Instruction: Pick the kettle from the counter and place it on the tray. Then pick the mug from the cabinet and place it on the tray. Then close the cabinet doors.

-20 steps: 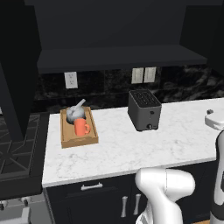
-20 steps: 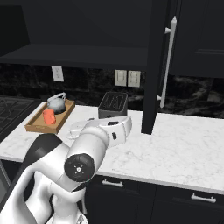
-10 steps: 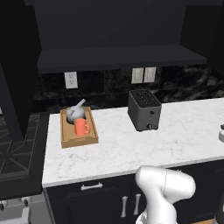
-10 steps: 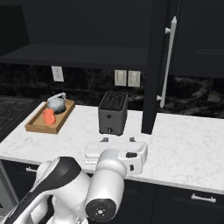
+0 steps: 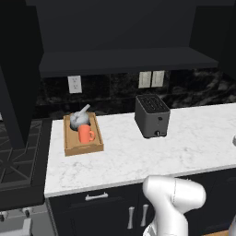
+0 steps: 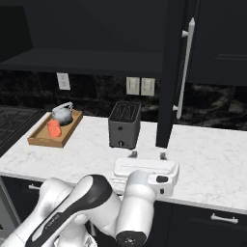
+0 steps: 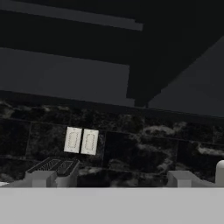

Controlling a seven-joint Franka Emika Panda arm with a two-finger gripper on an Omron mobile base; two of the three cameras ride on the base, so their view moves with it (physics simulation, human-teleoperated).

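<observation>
Currently, the gripper is fully open and empty; kettle and mug sit in the tray.

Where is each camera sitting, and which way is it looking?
Left base view: behind the arm's left, facing forward and down at the counter, tray, mug and toaster; white arm at bottom.
Right base view: behind the arm's right, facing an open cabinet door; arm and open gripper in front.
Hand view: on the hand, looking along the open gripper at the outlets and the cabinet.
Both base views share tray, kettle, mug, toaster.
</observation>
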